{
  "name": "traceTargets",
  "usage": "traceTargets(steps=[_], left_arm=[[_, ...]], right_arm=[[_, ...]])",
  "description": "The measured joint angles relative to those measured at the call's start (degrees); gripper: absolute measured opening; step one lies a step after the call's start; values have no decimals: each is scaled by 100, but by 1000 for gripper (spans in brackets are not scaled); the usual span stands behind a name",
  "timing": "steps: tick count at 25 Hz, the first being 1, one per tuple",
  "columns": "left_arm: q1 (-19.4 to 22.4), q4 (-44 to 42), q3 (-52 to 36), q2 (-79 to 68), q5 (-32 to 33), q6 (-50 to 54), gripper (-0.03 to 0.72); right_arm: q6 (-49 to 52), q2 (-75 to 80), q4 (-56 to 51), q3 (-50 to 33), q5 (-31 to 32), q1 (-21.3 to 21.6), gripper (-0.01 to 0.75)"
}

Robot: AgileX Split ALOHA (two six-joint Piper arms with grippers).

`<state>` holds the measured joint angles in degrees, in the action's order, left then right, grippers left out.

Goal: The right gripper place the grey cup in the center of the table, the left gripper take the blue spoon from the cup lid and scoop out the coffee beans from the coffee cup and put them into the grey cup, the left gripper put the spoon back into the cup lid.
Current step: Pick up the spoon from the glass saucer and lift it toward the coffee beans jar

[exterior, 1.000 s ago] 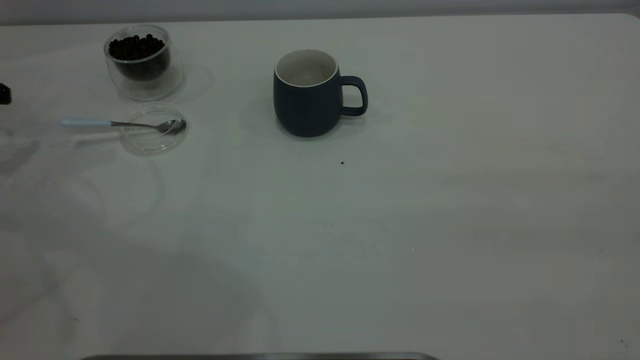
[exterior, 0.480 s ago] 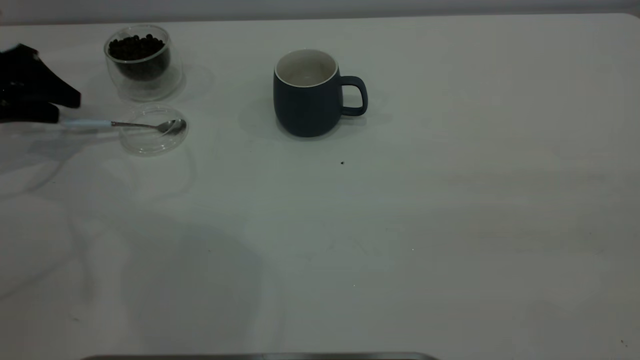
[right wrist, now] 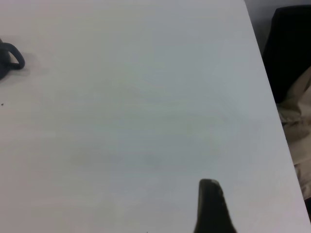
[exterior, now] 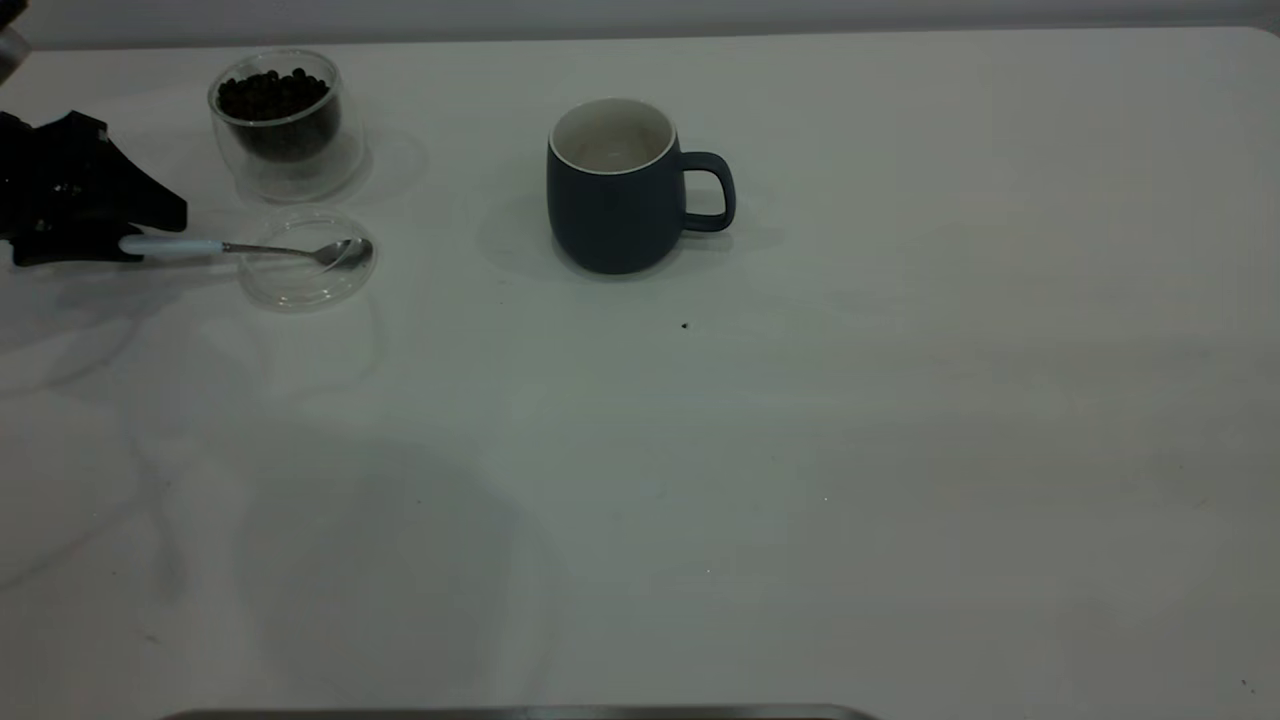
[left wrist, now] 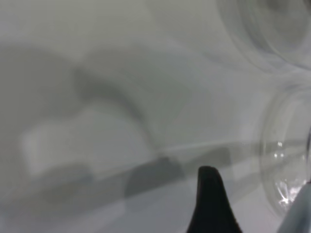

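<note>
Left end effector [exterior: 150,228] at the pale-blue handle end of one metal-bowled spoon [exterior: 250,249], fingers spread either side, not clenched. Just beyond its tip, spoon bowl resting in one clear round lid [exterior: 306,285]; near, one double-walled glass cup [exterior: 285,125] of dark beans [exterior: 272,94]; well apart, one rounded blue-grey mug [exterior: 620,188] on matte off-white worktop [exterior: 800,450]. Right end effector [right wrist: 210,204] over bare worktop; grip state: cannot tell.

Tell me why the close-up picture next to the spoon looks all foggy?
In the left wrist view the camera sits very near the table, so the cup lid and the hand's black fingertip blur; the exterior view shows the blue spoon sharply, with soft shadows.

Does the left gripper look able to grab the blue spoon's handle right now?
Probably yes: the left gripper sits at the free end of the blue spoon, whose bowl rests in the cup lid.
</note>
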<state>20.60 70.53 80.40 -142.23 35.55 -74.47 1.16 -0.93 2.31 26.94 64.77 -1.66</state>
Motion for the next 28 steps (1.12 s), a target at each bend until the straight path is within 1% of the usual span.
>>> traceTargets(steps=[5, 9, 14, 17, 19, 24, 26, 28], left_arm=[[7, 128, 44, 0, 323, -55, 560], [66, 45, 380, 0, 586, -72, 526], [258, -247, 869, 0, 707, 315, 499], [429, -656, 1187, -45, 1244, 708, 497], [523, -925, 1455, -166, 1765, 966, 497], [638, -1076, 2185, -902, 2640, 1539, 497], [645, -1109, 2374, -1159, 2818, 1632, 497], [645, -1116, 2429, -1305, 2830, 1625, 497]], right_arm=[[0, 0, 0, 0, 0, 0, 458], [0, 0, 0, 0, 0, 0, 458], [0, 0, 0, 0, 0, 0, 458], [0, 0, 0, 0, 0, 0, 458], [0, 0, 0, 0, 0, 0, 458], [0, 0, 0, 0, 0, 0, 458], [0, 0, 0, 0, 0, 0, 458], [0, 0, 0, 0, 0, 0, 458]])
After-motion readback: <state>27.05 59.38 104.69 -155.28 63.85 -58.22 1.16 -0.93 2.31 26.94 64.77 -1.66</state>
